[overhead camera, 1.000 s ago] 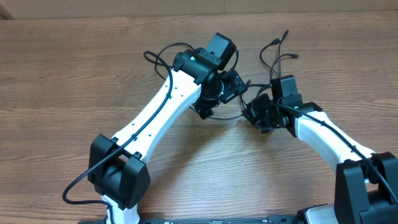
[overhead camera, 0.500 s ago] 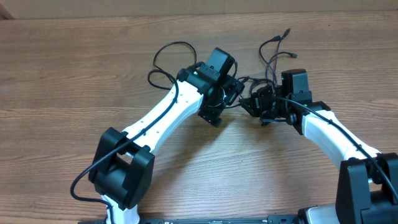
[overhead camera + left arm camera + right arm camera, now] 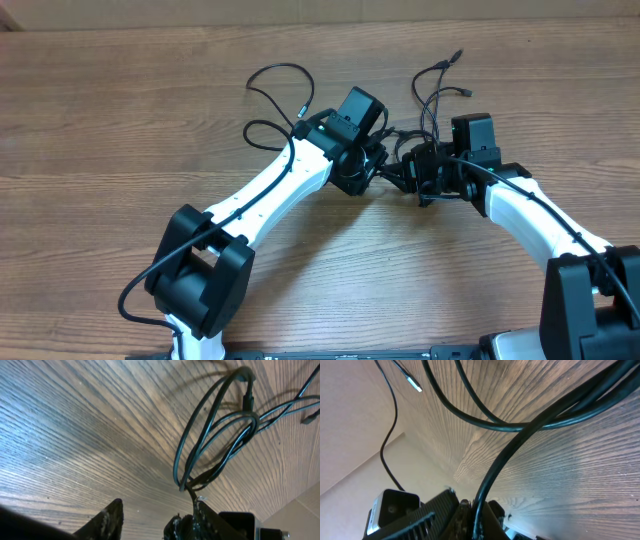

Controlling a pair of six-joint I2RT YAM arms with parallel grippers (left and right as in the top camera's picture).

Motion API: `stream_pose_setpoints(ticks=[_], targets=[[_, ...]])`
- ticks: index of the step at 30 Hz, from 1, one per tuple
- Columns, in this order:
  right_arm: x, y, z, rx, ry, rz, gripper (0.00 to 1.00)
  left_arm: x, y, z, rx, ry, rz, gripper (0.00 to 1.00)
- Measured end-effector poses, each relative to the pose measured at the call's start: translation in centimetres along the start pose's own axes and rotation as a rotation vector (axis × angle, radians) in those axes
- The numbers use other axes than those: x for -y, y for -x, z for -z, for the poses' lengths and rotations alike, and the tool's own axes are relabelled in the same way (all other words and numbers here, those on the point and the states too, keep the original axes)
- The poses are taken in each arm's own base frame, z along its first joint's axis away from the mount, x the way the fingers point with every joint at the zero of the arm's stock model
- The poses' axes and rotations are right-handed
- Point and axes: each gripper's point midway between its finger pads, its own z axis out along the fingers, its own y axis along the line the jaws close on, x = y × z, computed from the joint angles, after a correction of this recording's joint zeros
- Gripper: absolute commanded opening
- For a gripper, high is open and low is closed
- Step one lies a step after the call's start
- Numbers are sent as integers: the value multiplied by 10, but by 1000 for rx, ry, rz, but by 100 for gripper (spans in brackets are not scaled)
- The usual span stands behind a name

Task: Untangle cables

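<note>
The cables (image 3: 283, 68) are thin black cords, looped at the table's back centre, with plug ends (image 3: 455, 55) fanned out behind my right gripper. My right gripper (image 3: 418, 172) is shut on a black strand (image 3: 530, 429) that runs up out of its fingers (image 3: 475, 507) into crossing loops, and a silvery plug (image 3: 414, 383) hangs near them. My left gripper (image 3: 385, 160) faces it almost nose to nose. Its jaws (image 3: 155, 510) stand partly apart with bare wood showing between them. The cable coil (image 3: 256, 420) drops to the tip of its right finger (image 3: 202, 510).
The wooden table (image 3: 120, 130) runs wide to the left and front. A pale wall edge (image 3: 560, 10) lines the back. My left arm's own thick wire (image 3: 135, 300) loops off its base at the front left.
My left arm has come down lower, and its jaws have narrowed. The left cable loop has shifted back. The right gripper has risen slightly, still shut.
</note>
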Motion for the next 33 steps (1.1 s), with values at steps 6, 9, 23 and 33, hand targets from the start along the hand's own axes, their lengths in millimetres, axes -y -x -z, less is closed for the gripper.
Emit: stream_pose_setpoints(ticks=[6,9,23,33], targets=[[0,0,0,-1,0,0,4,-1,8,0,48,1,2,5],[1,-1,0,-6,-3,-4,4,0,12,0,70,1,3,4],[13,28,3,159,-74,183,86,6,45,15,122,-9,-408,4],[39,64,17,371,-237,263,55,33,24,75,150,-149,-657,5]])
